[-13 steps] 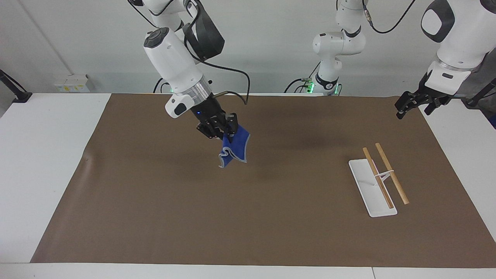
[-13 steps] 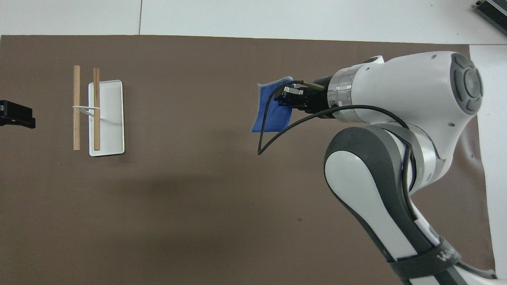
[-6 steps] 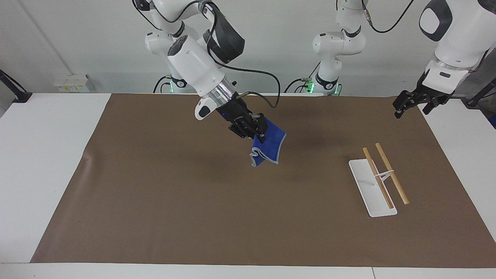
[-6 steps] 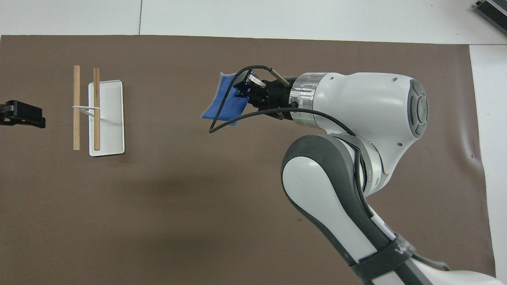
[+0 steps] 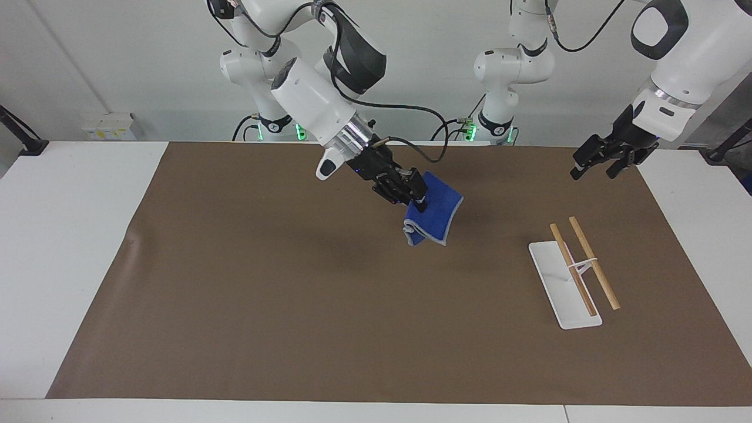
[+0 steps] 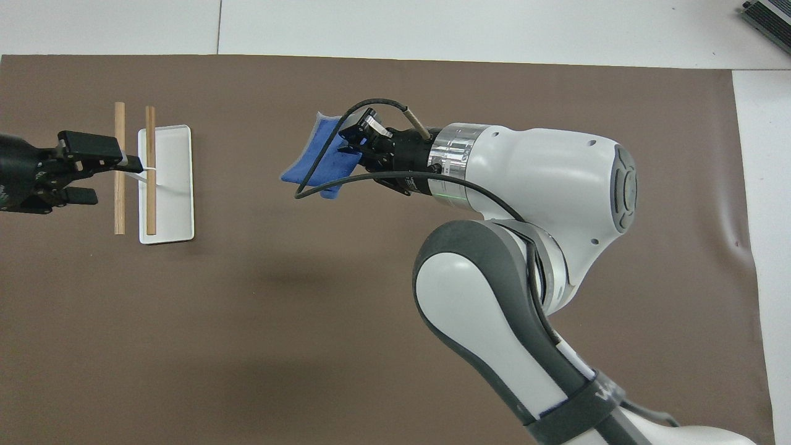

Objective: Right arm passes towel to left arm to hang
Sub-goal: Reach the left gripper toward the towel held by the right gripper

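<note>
The blue towel (image 5: 439,216) hangs folded in the air over the middle of the brown mat, pinched at its upper edge. My right gripper (image 5: 419,201) is shut on it, with its black cable looping beside the cloth. From overhead the towel (image 6: 312,168) droops off the right gripper (image 6: 353,141) toward the left arm's end. My left gripper (image 5: 592,174) is open and holds nothing. It hovers above the rack at its own end. In the overhead view the left gripper (image 6: 106,174) overlaps the rack's outer bar.
A small hanging rack stands on the mat toward the left arm's end: a white base (image 5: 565,296) carrying two wooden bars (image 5: 594,263) on a thin white stand. From overhead the base (image 6: 174,185) and bars (image 6: 150,185) lie between the two grippers. White tabletop borders the brown mat (image 5: 264,305).
The right arm has swung the towel from its own side toward the left arm's end. The left gripper has come in from the table's edge over the rack, still open.
</note>
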`<state>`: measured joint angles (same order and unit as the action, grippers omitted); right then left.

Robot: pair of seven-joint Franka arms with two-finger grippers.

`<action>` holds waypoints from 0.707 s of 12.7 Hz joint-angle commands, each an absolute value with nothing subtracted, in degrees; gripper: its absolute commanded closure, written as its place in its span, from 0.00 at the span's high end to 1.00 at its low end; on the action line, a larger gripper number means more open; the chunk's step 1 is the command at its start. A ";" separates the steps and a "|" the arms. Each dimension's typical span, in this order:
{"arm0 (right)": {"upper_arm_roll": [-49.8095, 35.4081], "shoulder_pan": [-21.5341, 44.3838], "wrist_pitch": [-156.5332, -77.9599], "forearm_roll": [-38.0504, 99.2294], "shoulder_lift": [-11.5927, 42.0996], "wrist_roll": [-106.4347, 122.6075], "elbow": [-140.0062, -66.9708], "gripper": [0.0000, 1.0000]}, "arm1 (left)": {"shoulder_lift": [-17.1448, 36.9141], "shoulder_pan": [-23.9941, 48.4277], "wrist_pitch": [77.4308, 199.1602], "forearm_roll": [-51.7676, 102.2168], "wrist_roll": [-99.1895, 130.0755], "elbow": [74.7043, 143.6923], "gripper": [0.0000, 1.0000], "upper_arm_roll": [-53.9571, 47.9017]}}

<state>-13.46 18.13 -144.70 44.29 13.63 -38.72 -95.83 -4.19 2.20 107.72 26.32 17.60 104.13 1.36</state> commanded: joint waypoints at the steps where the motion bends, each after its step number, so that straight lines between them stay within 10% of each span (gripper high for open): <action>1: -13.45 18.37 -144.93 45.79 14.41 -39.46 -94.83 0.00 | -10.28 6.22 117.04 33.99 28.42 114.51 1.00 1.58; 9: -13.45 17.75 -143.70 45.70 14.41 -39.64 -95.19 0.00 | -10.99 24.51 149.40 42.36 59.59 124.18 1.00 1.41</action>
